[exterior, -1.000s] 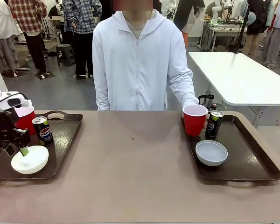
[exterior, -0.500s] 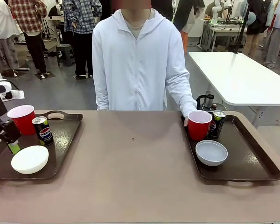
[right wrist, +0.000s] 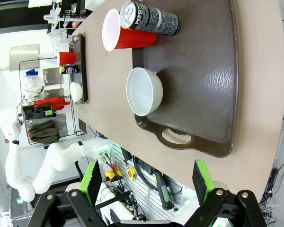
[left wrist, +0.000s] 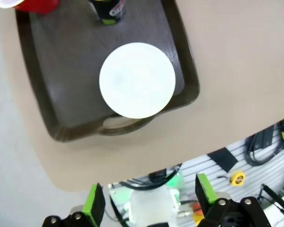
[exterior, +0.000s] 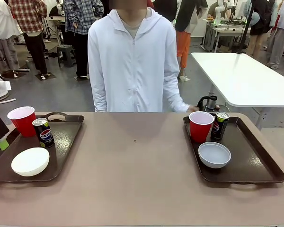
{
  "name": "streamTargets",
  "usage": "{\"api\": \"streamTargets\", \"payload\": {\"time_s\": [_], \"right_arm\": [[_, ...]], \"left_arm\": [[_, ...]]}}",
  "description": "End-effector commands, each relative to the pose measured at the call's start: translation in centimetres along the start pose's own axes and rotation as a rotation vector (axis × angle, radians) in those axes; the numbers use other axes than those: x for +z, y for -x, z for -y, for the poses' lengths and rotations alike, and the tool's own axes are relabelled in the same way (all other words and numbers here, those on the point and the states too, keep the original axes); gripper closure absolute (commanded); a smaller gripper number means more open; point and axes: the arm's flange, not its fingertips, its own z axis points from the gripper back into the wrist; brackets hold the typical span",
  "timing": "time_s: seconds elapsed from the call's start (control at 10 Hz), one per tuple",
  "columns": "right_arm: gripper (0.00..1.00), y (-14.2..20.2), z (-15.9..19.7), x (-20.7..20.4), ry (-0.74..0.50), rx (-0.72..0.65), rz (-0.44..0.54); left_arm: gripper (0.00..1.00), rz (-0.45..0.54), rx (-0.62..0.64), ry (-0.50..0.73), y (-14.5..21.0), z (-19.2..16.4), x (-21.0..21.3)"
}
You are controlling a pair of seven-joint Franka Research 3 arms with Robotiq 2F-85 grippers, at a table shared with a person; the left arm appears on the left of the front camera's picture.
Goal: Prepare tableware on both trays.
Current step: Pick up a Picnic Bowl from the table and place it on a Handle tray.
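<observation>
The left tray (exterior: 66, 137) holds a red cup (exterior: 22, 120), a dark can (exterior: 43, 133) and a cream-white bowl (exterior: 30, 161). On the right tray (exterior: 255, 161) stand the second red cup (exterior: 200, 126), a can (exterior: 219, 125) and a pale grey bowl (exterior: 214, 154). My left gripper (left wrist: 149, 201) hangs open above the table's near edge, clear of the cream bowl (left wrist: 137, 80); one green pad (exterior: 2, 143) shows at the picture's left edge. My right gripper (right wrist: 146, 177) is open, high up, short of the right tray (right wrist: 203, 71) and its bowl (right wrist: 144, 91).
The person stands at the far side, one hand (exterior: 194, 109) just behind the right tray. A black kettle (exterior: 208, 102) sits beyond the table. The brown tabletop (exterior: 137, 165) lies bare between the trays.
My left gripper let go of the cream bowl and drew back to the left. The person set the red cup down on the right tray and pulled the hand away.
</observation>
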Motion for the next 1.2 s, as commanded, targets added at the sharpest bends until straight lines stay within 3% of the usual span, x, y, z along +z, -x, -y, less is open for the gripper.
{"api": "streamTargets", "payload": {"time_s": [0.0, 0.7, 0.8, 1.0, 1.1], "right_arm": [[0.0, 0.5, 0.0, -0.1, -0.004, 0.011, 0.0], [0.0, 0.5, 0.0, -0.1, -0.004, 0.011, 0.0], [0.0, 0.5, 0.0, -0.1, -0.004, 0.011, 0.0], [0.0, 0.5, 0.0, -0.1, -0.004, 0.011, 0.0], [0.0, 0.5, 0.0, -0.1, -0.004, 0.011, 0.0]], "left_arm": [[0.0, -0.025, -0.006, 0.001, -0.4, 0.1, -0.8], [0.0, -0.023, -0.001, 0.002, -0.3, 0.0, -0.7], [0.0, 0.047, -0.03, 0.253, -0.3, -4.3, -0.8], [0.0, 0.169, 0.009, 0.608, -0.4, -11.3, -3.6], [0.0, 0.163, -0.025, 0.825, -0.3, -13.5, -4.8]]}}
